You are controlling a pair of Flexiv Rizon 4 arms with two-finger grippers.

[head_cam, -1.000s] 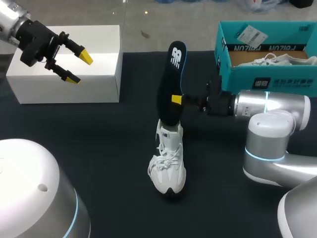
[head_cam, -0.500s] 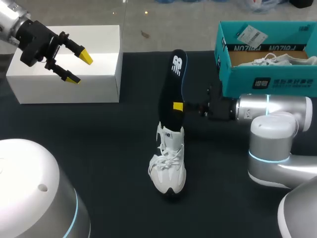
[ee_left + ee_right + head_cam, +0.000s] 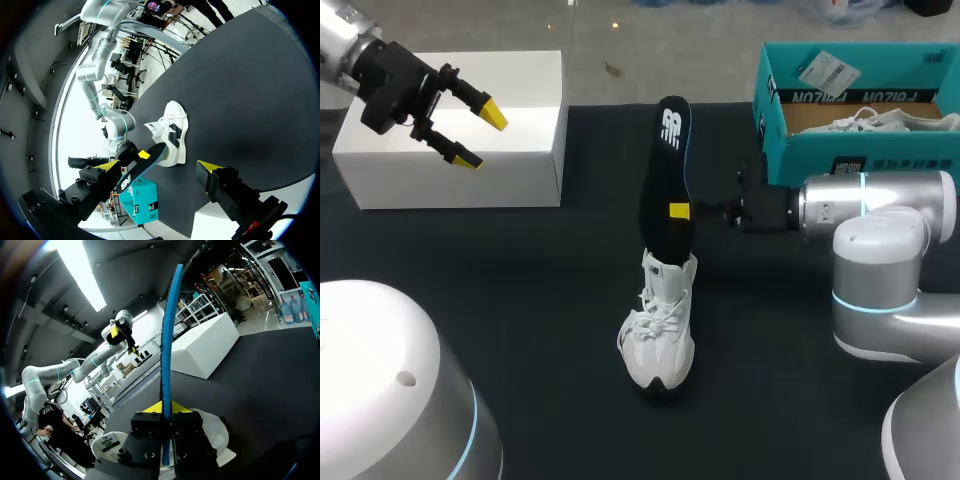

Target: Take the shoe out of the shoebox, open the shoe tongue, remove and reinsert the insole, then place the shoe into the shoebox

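A white shoe [image 3: 660, 335] stands on the dark table, toe toward me. A black insole [image 3: 665, 170] with a blue underside stands nearly upright over it, its lower end at the shoe's opening. My right gripper [image 3: 680, 211] is shut on the insole's lower half from the right. In the right wrist view the insole [image 3: 167, 340] shows edge-on, clamped in the gripper [image 3: 166, 407], with the shoe [image 3: 212, 432] below. My left gripper [image 3: 478, 132] hangs open and empty over the white box [image 3: 510, 160]. Ahead of the left gripper [image 3: 161, 167] lie the shoe [image 3: 172, 131] and the insole [image 3: 145, 161].
A teal shoebox [image 3: 860, 150] stands at the back right, behind my right arm, with another white shoe [image 3: 885, 121] and a tag inside. The white box sits at the table's back left. Dark tabletop surrounds the shoe on its left and front.
My right gripper has shifted the insole a little and swung its top slightly leftward, keeping the lower end at the shoe's opening. The left arm has kept still.
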